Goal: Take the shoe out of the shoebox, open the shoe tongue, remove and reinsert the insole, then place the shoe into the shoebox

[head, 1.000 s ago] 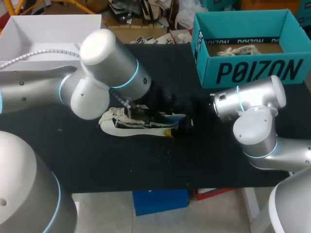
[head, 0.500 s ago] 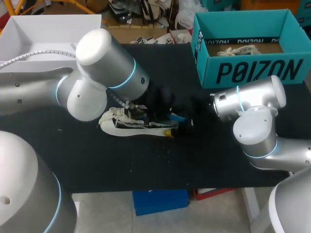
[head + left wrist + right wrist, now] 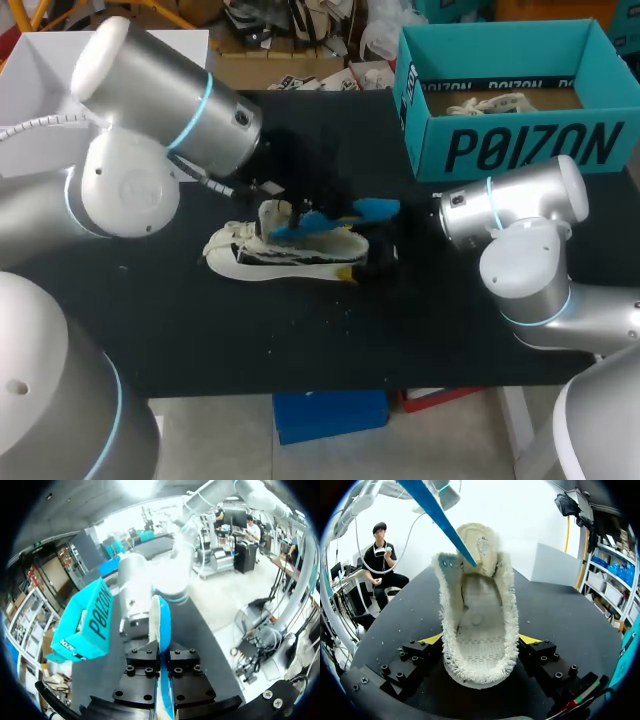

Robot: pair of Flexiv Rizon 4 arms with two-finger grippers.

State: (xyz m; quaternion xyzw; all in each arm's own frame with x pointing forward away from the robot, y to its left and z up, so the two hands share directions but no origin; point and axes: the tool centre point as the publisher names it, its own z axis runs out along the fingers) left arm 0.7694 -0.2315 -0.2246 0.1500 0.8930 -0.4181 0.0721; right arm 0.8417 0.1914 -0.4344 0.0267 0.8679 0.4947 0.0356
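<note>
I count one shoe (image 3: 285,255), one blue insole (image 3: 345,213) and one teal shoebox (image 3: 520,140). There are also two arms and a second, white box (image 3: 100,60) at the far left corner. The cream shoe lies near the middle of the black surface (image 3: 300,340), well apart from the shoebox. The insole slants up out of its opening.

The head view alone shows the whole layout. The left arm (image 3: 150,150) comes in over the shoe and the right arm (image 3: 510,215) sits at its heel end. A single pale bundle (image 3: 490,103) lies inside the shoebox. Both hands are dark there and hard to read.

The left wrist view settles the first one. The left hand (image 3: 161,655) pinches the insole (image 3: 161,622) edge-on between its two dark fingers. The shoebox (image 3: 85,622) and the right arm (image 3: 145,587) lie ahead of it, and the shoe itself does not show.

The right wrist view settles the other. The right hand (image 3: 480,642) is clamped on the shoe (image 3: 477,625) at the heel, with a yellow fingertip (image 3: 432,639) against each side. This view also looks into the shoe, showing a pale lining and a fringed rim. The insole (image 3: 437,515) crosses above as one blue strip, its tip at the far rim.
</note>
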